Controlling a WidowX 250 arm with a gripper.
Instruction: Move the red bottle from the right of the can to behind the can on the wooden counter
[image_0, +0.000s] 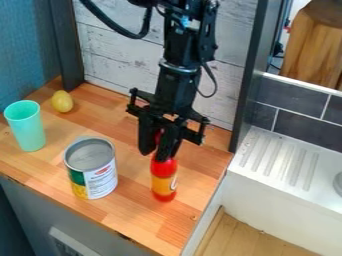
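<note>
From the top of the view the black gripper (158, 145) hangs down over the right part of the wooden counter. Its two fingers are closed around the narrow red top of a squeeze bottle (164, 179), whose nozzle shows a little between them. The bottle is upright, red with a yellow-orange band and a small label. To its left stands an open metal can (93, 175) with a green, yellow and white label, apart from the bottle and the gripper.
A mint-green cup (26, 127) stands at the counter's left, with a yellow-green egg-shaped item (62, 101) behind it. White wooden boards (113, 45) rise behind the counter (127, 220). Right of a dark post is a ridged metal sink surface (280, 162).
</note>
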